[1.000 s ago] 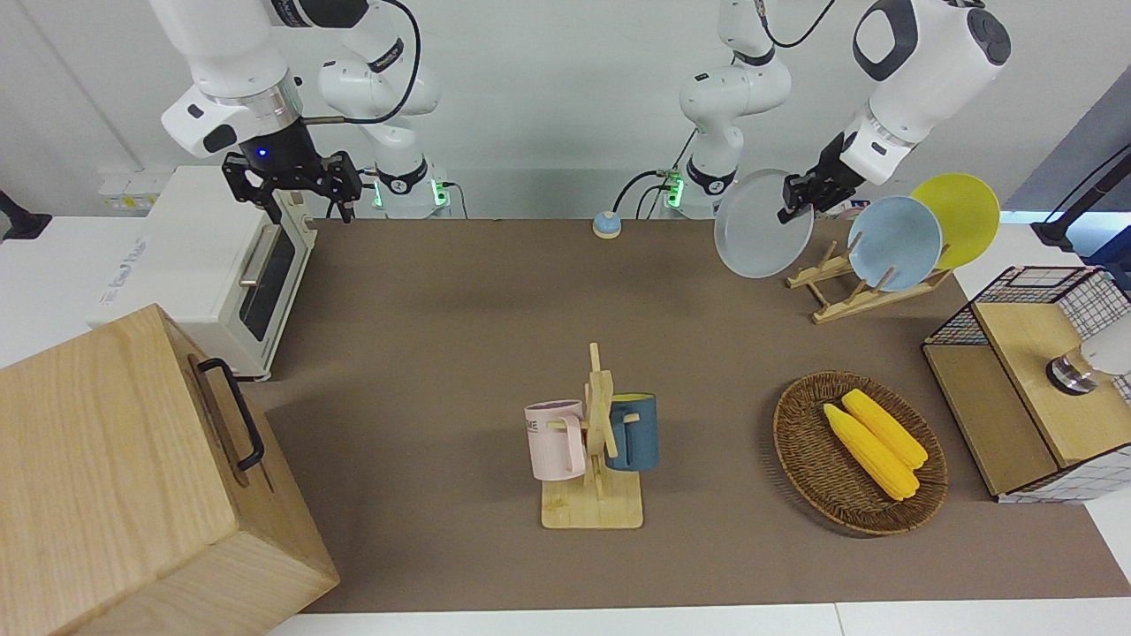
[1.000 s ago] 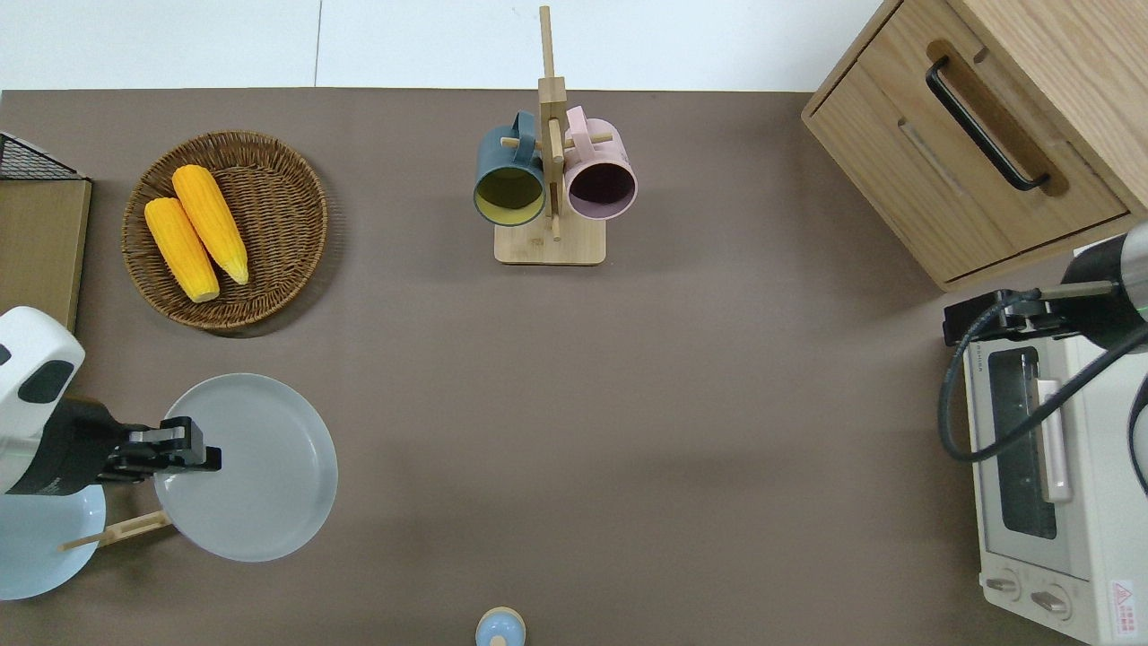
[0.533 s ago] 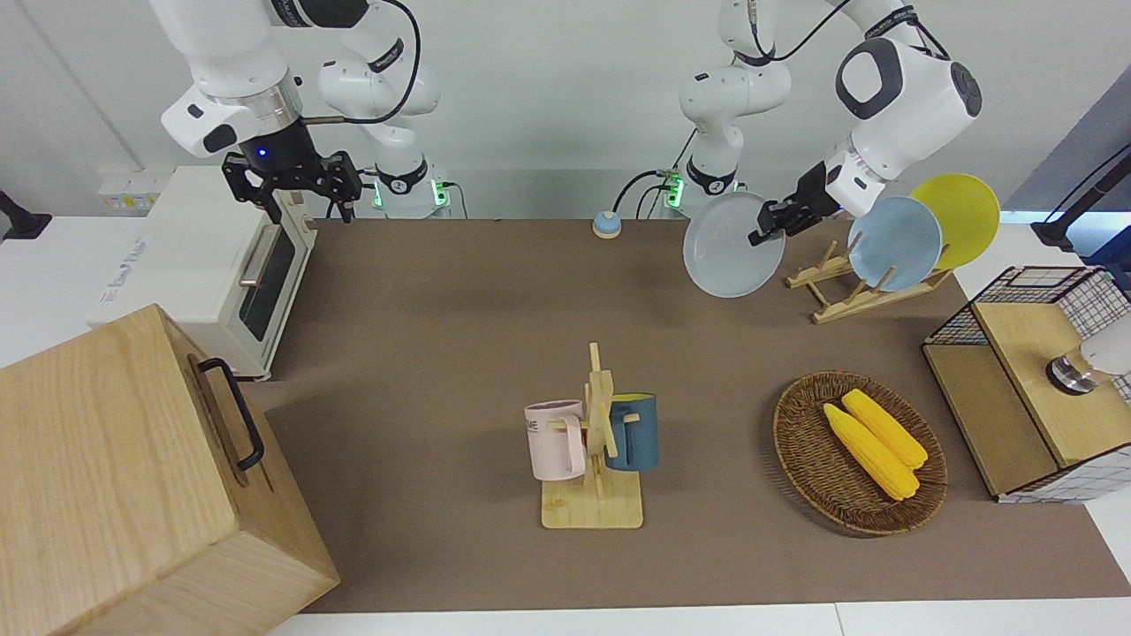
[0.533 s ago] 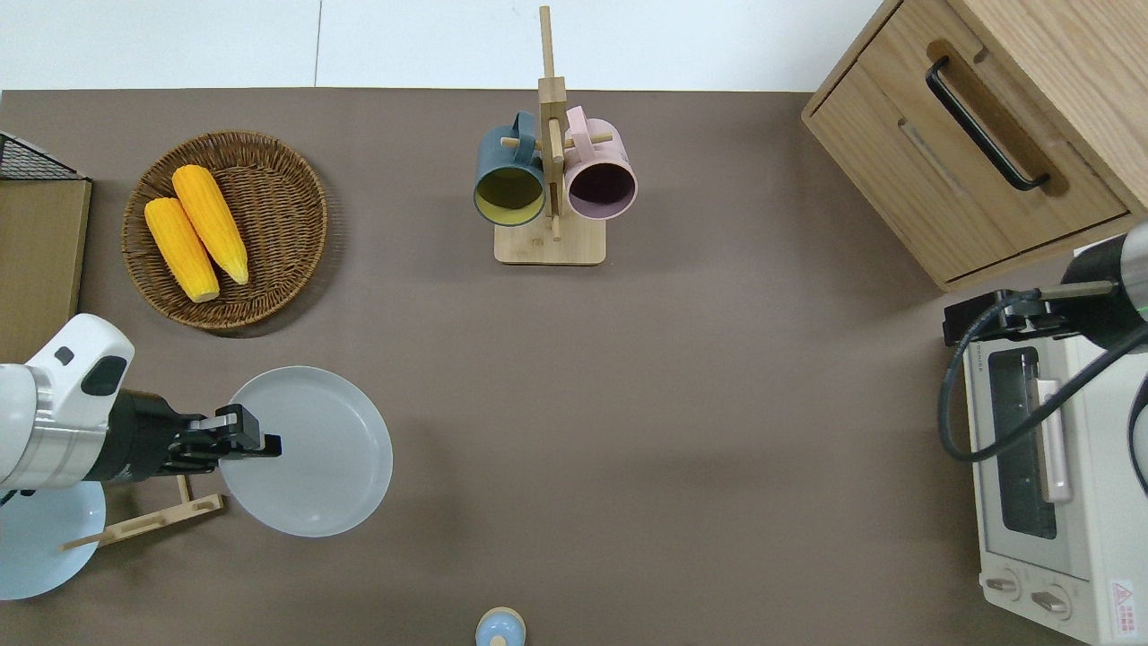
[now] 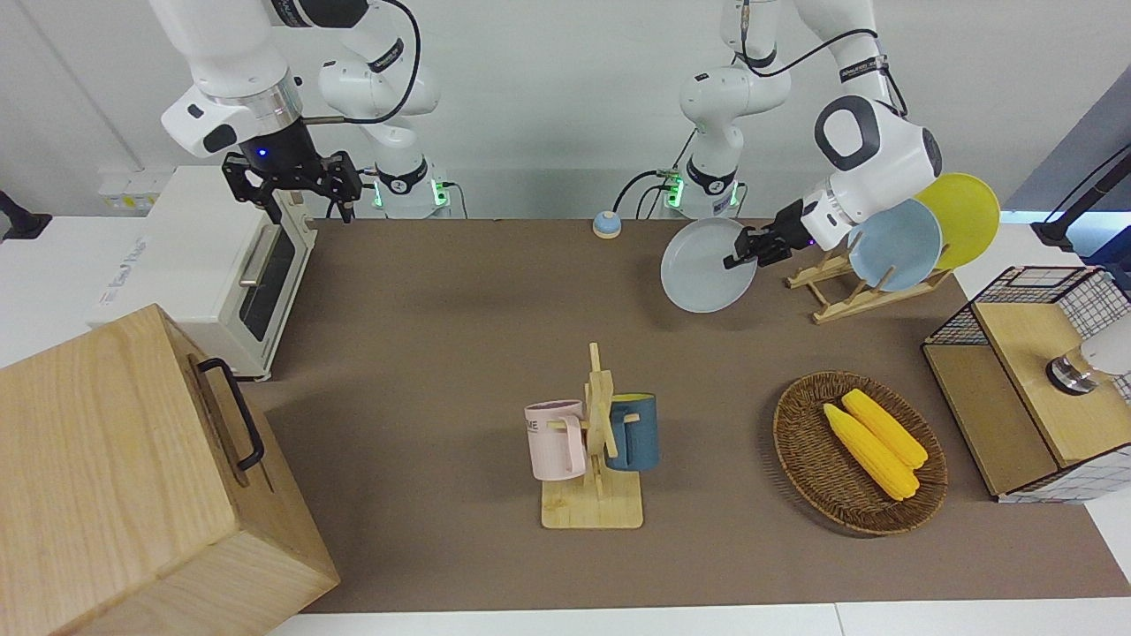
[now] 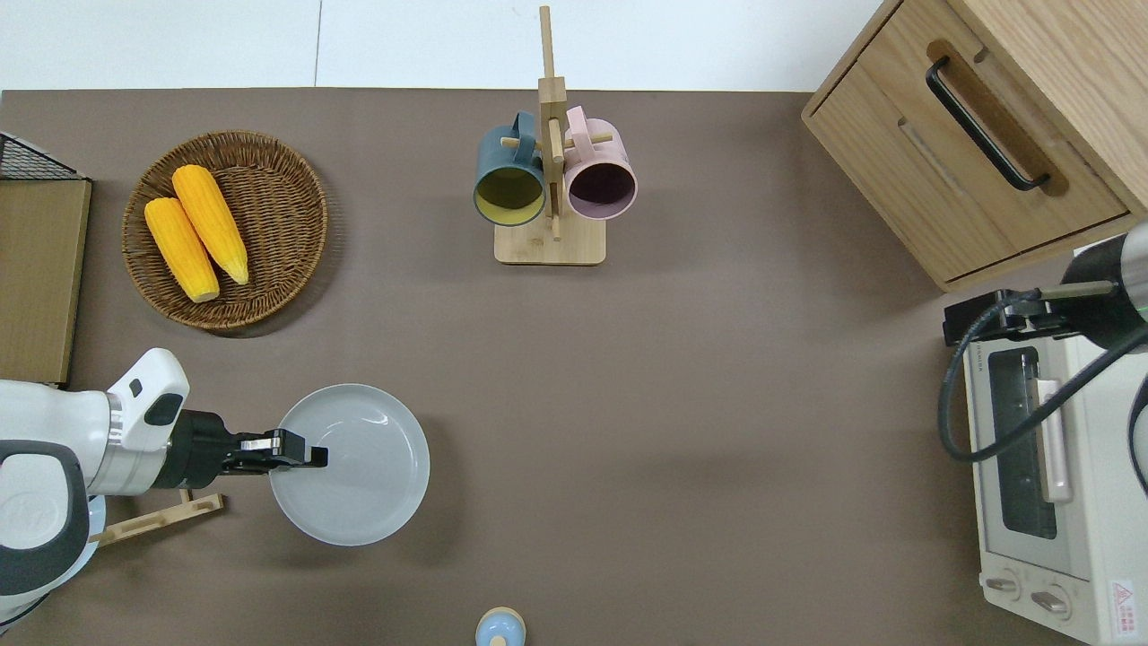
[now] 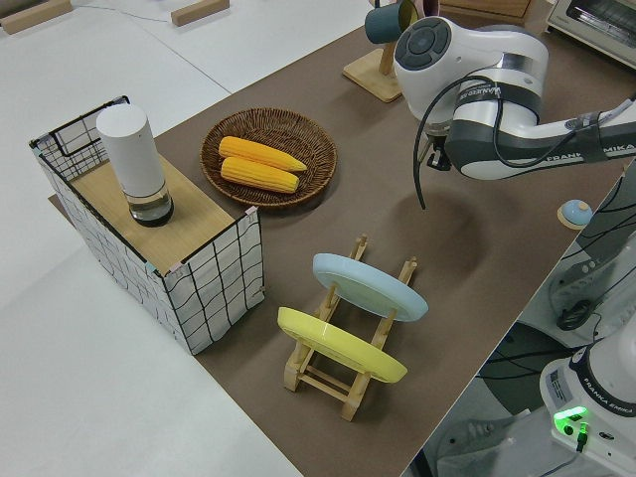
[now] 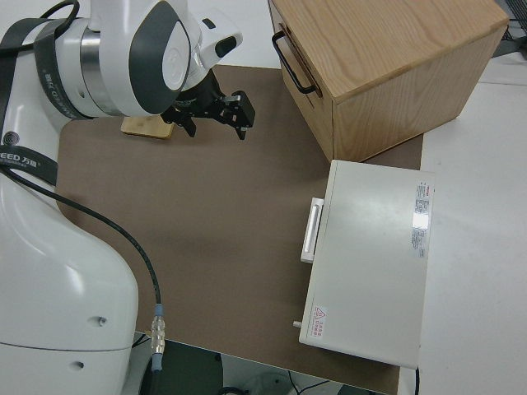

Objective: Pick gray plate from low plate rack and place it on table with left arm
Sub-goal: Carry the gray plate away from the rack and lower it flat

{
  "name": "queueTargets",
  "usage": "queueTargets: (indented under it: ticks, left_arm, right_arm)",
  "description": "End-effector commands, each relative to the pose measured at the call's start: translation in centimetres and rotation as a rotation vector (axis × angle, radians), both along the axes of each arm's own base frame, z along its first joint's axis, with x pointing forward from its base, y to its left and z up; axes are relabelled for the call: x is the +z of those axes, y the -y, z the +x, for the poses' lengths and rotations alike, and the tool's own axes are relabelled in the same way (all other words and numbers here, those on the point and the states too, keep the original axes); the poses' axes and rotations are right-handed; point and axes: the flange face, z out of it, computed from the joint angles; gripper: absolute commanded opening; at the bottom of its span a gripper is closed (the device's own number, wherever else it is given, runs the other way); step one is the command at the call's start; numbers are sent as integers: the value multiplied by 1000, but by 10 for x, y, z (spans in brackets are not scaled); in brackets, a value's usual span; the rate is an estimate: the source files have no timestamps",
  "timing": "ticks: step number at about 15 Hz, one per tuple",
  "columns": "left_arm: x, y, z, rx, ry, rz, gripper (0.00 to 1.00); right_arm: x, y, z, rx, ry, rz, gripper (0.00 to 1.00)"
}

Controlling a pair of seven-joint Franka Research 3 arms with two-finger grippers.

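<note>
1. Left gripper (image 6: 309,456) — fingers (image 6: 289,443) pinched on the rim of the gray plate (image 6: 359,467), held tilted in the air over bare surface (image 6: 628,404) beside the low plate rack (image 5: 839,287).
2. Plate — likely rigid, smooth, breakable; an edge grip risks slipping.
3. Ample open room below; right arm parked.
</note>
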Motion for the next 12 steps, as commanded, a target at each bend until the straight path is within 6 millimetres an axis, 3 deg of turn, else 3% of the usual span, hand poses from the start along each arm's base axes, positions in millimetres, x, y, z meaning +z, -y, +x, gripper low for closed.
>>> queueTargets:
  ticks: [1, 4, 11, 12]
  left_arm:
    - [-32, -6, -10, 8, 49, -15, 0]
    - [-62, 2, -15, 0, 78, -18, 0]
    - [-82, 9, -18, -29, 89, -2, 0]
    - [-82, 11, -18, -36, 91, -1, 144]
  right_arm:
    - [3, -1, 0, -3, 5, 3, 983]
    - [3, -1, 0, -3, 5, 3, 983]
    - [2, -1, 0, -3, 4, 3, 983]
    - [3, -1, 0, -3, 4, 3, 983]
